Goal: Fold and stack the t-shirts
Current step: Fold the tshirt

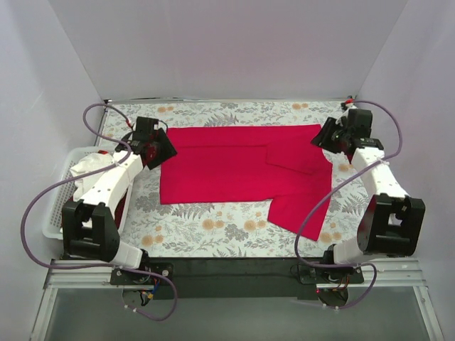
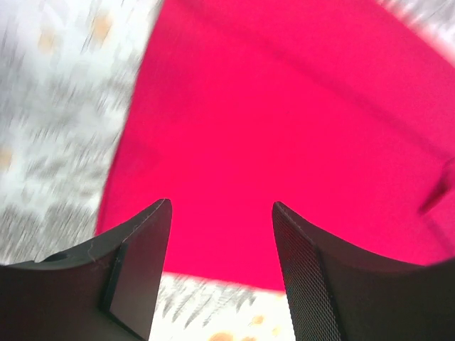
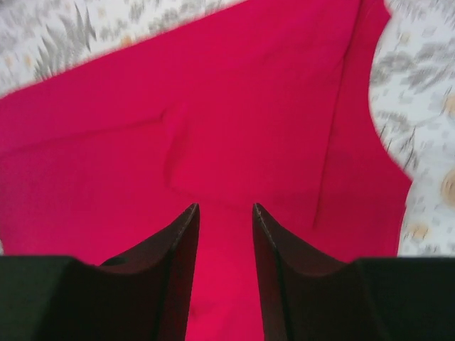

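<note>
Progress: early, with one side turned in at most and nothing stacked.

Top view. Red shirt [image 1: 234,167] laid flat across the middle of the floral cloth [image 1: 213,227]. One sleeve doubled over the body toward 2 o'clock, the other loose and trailing off toward 5 o'clock. Left gripper [image 1: 153,145] poised at the shirt's 9 o'clock edge, right gripper [image 1: 334,135] at its 2 o'clock corner, neither seen pinching fabric. Basket [image 1: 53,213] at the table's 9 o'clock side, holding a white shirt [image 1: 89,165] in a crumpled heap. Hint of more red at the basket's 3 o'clock side, too hidden to be sure.

Left wrist view. Blurred. Fingers spread wide with nothing between them. Red shirt filling most of the frame beyond, with cloth showing at 9 o'clock and in a strip at 6 o'clock.

Right wrist view. Fingers a narrow gap apart and empty, hovering over the red shirt. Soft crease running across the fabric, a folded edge toward 2 o'clock, and cloth visible at 12 and 3 o'clock.

Left to do, by the look of things: tuck in the loose sleeve, fold the red shirt down to a compact shape, then lift out, fold and stack whatever waits in the basket.
</note>
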Controlling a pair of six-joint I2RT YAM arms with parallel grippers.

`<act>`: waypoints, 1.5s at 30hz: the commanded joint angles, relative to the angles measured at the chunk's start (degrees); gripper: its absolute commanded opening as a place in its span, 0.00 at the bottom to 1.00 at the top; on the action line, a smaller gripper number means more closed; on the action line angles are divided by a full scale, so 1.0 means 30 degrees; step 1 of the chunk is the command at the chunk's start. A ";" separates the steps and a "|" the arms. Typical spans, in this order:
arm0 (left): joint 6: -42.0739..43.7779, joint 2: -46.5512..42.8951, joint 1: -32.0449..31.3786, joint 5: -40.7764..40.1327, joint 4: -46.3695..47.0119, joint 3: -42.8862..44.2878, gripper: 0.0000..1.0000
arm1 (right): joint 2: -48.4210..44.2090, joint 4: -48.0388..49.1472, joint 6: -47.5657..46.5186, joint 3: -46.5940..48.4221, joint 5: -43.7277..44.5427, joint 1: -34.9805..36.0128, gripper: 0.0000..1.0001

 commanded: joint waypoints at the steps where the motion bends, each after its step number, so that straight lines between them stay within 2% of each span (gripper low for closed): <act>1: 0.0020 -0.2044 -0.0336 -0.0359 -0.1426 -0.3206 0.57 | -0.2322 -0.3655 -0.1366 -0.2064 0.3258 0.1727 0.43; 4: -0.0508 -0.3303 -0.0483 -0.0475 -0.1632 -0.5196 0.57 | -0.3997 -0.4422 -0.1688 -0.4050 0.4228 0.2813 0.44; 7: -0.1182 -0.3367 -0.0542 -0.1088 -0.2362 -0.6196 0.57 | -0.6338 -0.4687 -0.1719 -0.5985 0.4232 0.2965 0.44; 10: -0.1476 -0.3191 -0.0571 -0.1471 -0.2541 -0.6842 0.56 | -0.7426 -0.4717 -0.1748 -0.7016 0.4027 0.3023 0.44; 14: -0.1505 -0.2403 -0.0601 -0.1647 -0.2395 -0.7195 0.55 | -0.7694 -0.4629 -0.1807 -0.7984 0.3822 0.2995 0.44; 29: -0.1476 -0.0350 -0.0659 -0.2497 -0.0637 -0.8250 0.43 | -0.7430 -0.4336 -0.2100 -0.8454 0.4787 0.2995 0.44; 34: -0.1388 -0.0056 -0.0689 -0.2644 -0.0286 -0.8690 0.29 | -0.7548 -0.4336 -0.2042 -0.8630 0.6105 0.2995 0.44; 37: -0.1330 -0.0026 -0.0747 -0.2527 -0.0169 -0.9041 0.16 | -0.7606 -0.4336 -0.1866 -0.8718 0.6951 0.2966 0.44; 38: -0.1301 -0.0026 -0.0776 -0.2498 -0.0139 -0.9100 0.09 | -0.7664 -0.4336 -0.1807 -0.8776 0.7246 0.2965 0.44; 40: -0.1213 0.0032 -0.0864 -0.2498 -0.0081 -0.9071 0.02 | -0.7636 -0.4365 -0.1632 -0.8777 0.8064 0.2878 0.45; 45: -0.1066 0.0179 -0.0923 -0.2264 -0.0081 -0.9013 0.00 | -0.7197 -0.4746 -0.1017 -0.8660 0.8306 0.2004 0.48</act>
